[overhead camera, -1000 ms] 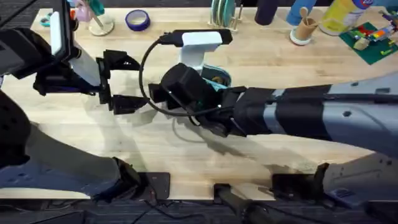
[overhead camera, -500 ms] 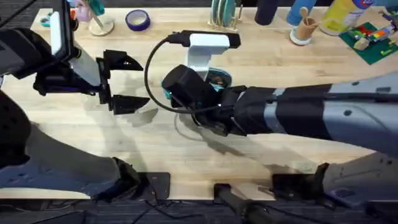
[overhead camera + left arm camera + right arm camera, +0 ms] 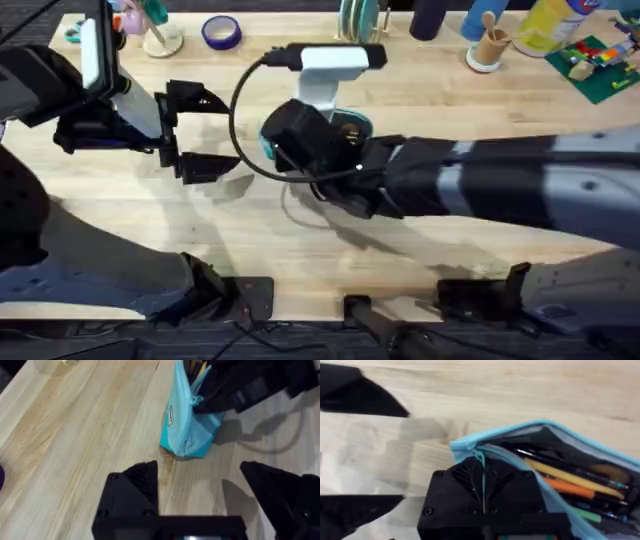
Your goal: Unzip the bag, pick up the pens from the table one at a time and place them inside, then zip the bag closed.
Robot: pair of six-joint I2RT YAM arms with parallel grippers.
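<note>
- The right pincer [image 3: 482,480] sat at the near end of the light blue pouch [image 3: 545,460], its black fingers closed together on the teal zipper pull [image 3: 480,457], at lower centre of the right wrist frame.
- The pouch mouth gaped open toward the right of that frame, and several pens lay inside, among them a yellow pen [image 3: 560,474], an orange pen [image 3: 567,487] and a green pen [image 3: 592,515] beneath them.
- In the overhead frame the pouch [image 3: 350,128] lay at centre of the counter [image 3: 450,100], mostly hidden beneath the right arm; over the preceding second the right wrist had drifted slightly toward upper right, while the pouch stayed where it was.
- That small shift, with the pens already stowed, suggested the closing pull on the zipper was just beginning; the zip looked almost fully open.
- The left pincer [image 3: 200,135] hung wide open and empty at the left of the overhead frame, unmoved, well apart from the pouch.
- From the left wrist frame the pouch [image 3: 187,430] stood on its edge at upper centre, its end unheld, so it might slide as the zipper is drawn.
</note>
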